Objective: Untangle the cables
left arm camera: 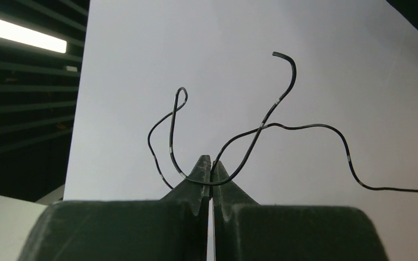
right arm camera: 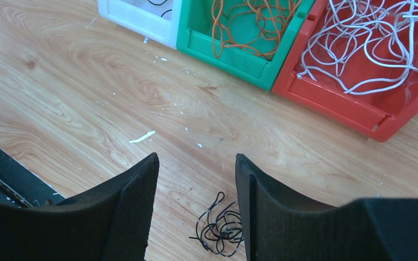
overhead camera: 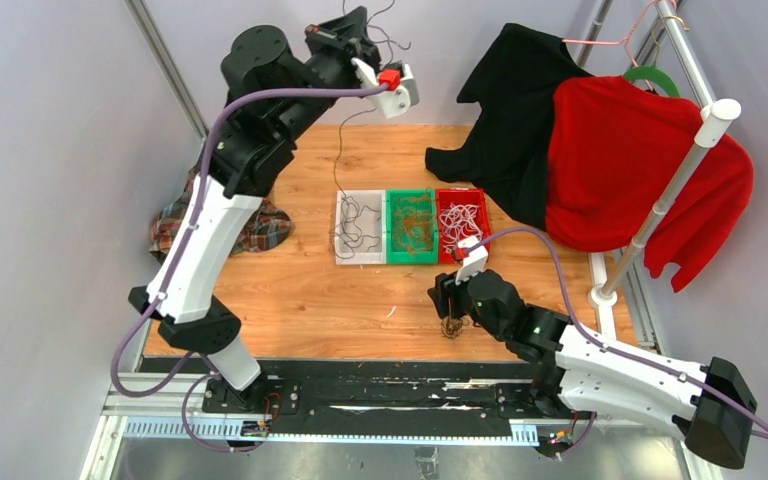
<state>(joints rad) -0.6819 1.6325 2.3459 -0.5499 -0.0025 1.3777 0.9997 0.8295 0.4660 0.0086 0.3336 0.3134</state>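
The wooden worktop (overhead camera: 300,290) carries everything, with a red shirt (overhead camera: 620,170) and a black garment (overhead camera: 515,100) draped over a rack (overhead camera: 675,185) at its far right corner and a plaid cloth (overhead camera: 260,230) at its left edge. The left arm (overhead camera: 210,230) is raised high over the far left of the worktop, and the right arm (overhead camera: 600,365) reaches low across the near right. Three bins sit side by side in the middle, touching: a white bin (overhead camera: 360,261) on the left with black strands (overhead camera: 360,225) in it, a green bin (overhead camera: 412,261) in the middle holding orange cables (right arm camera: 250,22), and a red bin (overhead camera: 460,191) on the right holding white cables (right arm camera: 370,38). The left claw (left arm camera: 211,163) is pressed together, pinching a black cable (left arm camera: 261,128) at its very tips. The cable loops up on both sides of the tips, and one end trails off to the right in the wrist view. From above, a thin strand hangs down from that claw toward the white bin. The right claw (right arm camera: 196,163) is spread with nothing between its fingers (right arm camera: 136,206), poised some way above the worktop on the near side of the bins. A small tangle (right arm camera: 220,228) of black cable lies on the wood below it, clear of both fingers.
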